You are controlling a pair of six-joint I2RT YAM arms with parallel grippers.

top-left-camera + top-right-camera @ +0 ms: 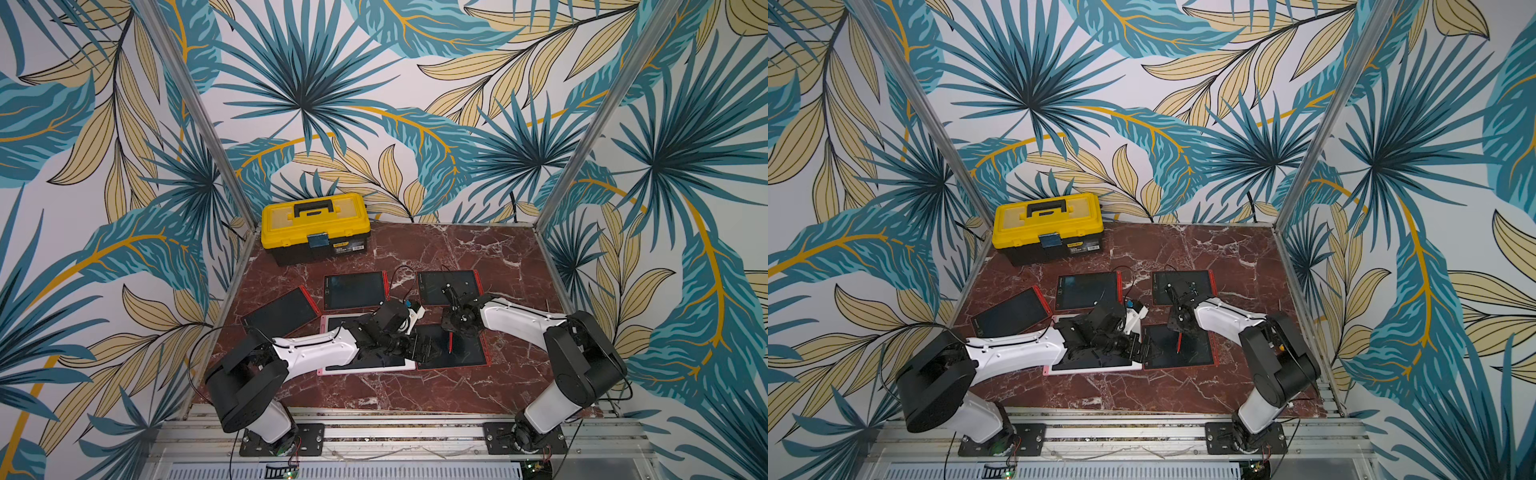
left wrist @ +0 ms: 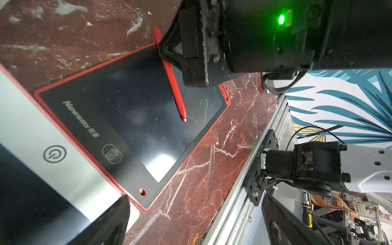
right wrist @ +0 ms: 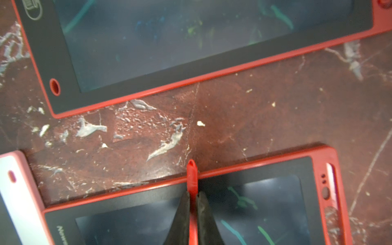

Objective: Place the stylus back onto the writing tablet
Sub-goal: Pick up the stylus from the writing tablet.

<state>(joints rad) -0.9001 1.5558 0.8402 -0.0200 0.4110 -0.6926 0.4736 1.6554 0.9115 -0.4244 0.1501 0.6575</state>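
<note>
Because the right gripper point(image 3: 192, 194) is pinched on the red stylus point(image 2: 172, 80) near its blunt end, the tip slants down over the red-framed writing tablet point(image 2: 95, 127) (contact unclear), likely for laying it flat; left gripper point(image 1: 427, 348) gapes wide, empty, just beside.

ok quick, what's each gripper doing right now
left gripper: open, holding nothing
right gripper: closed on the red stylus
</note>
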